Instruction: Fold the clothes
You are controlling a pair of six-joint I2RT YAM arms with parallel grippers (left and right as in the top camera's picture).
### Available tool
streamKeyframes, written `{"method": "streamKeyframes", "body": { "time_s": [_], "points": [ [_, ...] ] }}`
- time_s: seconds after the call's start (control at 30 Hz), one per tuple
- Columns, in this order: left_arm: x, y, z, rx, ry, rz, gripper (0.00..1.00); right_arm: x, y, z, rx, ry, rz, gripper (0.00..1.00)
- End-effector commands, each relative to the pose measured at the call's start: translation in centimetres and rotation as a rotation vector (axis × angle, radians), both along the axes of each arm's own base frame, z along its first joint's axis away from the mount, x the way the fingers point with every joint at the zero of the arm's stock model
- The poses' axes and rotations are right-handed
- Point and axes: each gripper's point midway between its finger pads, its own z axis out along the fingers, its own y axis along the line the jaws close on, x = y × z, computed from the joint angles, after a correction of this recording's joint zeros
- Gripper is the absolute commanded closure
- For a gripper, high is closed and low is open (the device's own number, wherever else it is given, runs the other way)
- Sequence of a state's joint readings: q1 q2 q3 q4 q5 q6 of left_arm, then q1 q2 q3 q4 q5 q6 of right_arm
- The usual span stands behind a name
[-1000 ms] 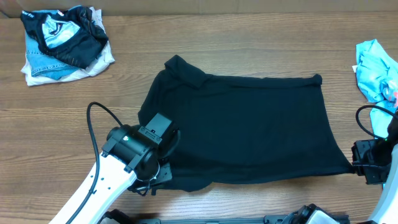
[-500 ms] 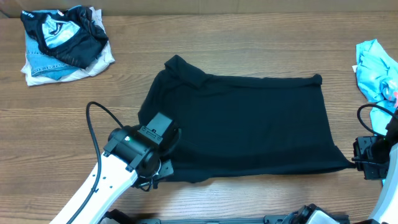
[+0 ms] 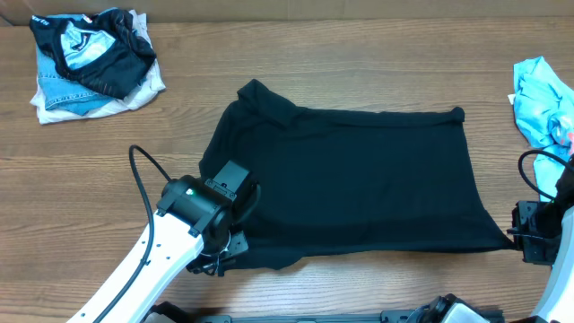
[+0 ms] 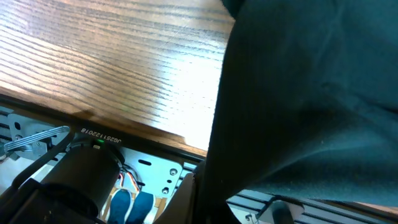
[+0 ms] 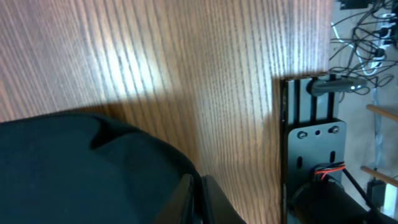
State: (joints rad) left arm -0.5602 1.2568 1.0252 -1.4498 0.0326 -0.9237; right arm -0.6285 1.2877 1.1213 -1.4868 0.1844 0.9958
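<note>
Robotics lab bench, wood-grain table [image 3: 359, 45], aluminium rails [image 4: 323, 202], loose cables [image 5: 356, 34]

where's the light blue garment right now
In the overhead view, the light blue garment lies crumpled at the far right edge of the table, beyond the right end of the black T-shirt.

You have a brown tabletop [image 3: 296, 63] with the wood grain running along its length. Behind its far edge you see a plain beige strip [image 3: 359, 9]. In the right wrist view, a black metal plate [image 5: 311, 134] with screws sits at the tabletop edge, and tangled cables [image 5: 357, 28] lie beyond it.
</note>
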Motion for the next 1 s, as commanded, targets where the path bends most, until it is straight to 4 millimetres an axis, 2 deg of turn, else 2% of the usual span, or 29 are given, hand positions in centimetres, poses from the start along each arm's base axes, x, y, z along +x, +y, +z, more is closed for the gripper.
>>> {"method": "streamKeyframes", "body": {
  "time_s": [0.0,0.2,0.37,0.63,0.73,0.77,0.8,0.87,0.97],
  "points": [
    [-0.6,0.8,-1.3,0.040,0.023,0.063,0.94,-0.8,-0.8,0.4,-0.060,0.019,-0.058,0.91],
    [-0.5,1.0,-3.3,0.051,0.006,0.090,0.94,-1.0,-0.9,0.4,-0.072,0.023,-0.087,0.91],
    [0.1,1.1,-3.4,0.062,-0.020,0.101,0.93,-1.5,-1.5,0.6,-0.121,0.041,-0.161,0.91],
    [0.6,0.9,-3.5,0.055,-0.042,0.100,0.91,-1.1,-1.7,0.5,-0.126,0.025,-0.153,0.90],
    [0.6,0.9,-3.5,0.055,-0.041,0.100,0.91,-1.3,-1.5,0.4,-0.119,0.035,-0.149,0.85],
    [0.6,0.9,-3.5,0.055,-0.041,0.100,0.90,-1.4,-1.5,0.4,-0.117,0.038,-0.149,0.80],
    [0.6,0.9,-3.5,0.054,-0.041,0.100,0.87,-1.5,-1.5,0.4,-0.116,0.040,-0.147,0.74],
    [0.6,0.9,-3.5,0.055,-0.041,0.095,0.73,-1.4,-1.4,0.4,-0.110,0.041,-0.118,0.69],
    [0.6,0.9,-3.5,0.054,-0.041,0.092,0.69,-1.3,-1.5,0.4,-0.109,0.041,-0.101,0.64]
  ]
}}
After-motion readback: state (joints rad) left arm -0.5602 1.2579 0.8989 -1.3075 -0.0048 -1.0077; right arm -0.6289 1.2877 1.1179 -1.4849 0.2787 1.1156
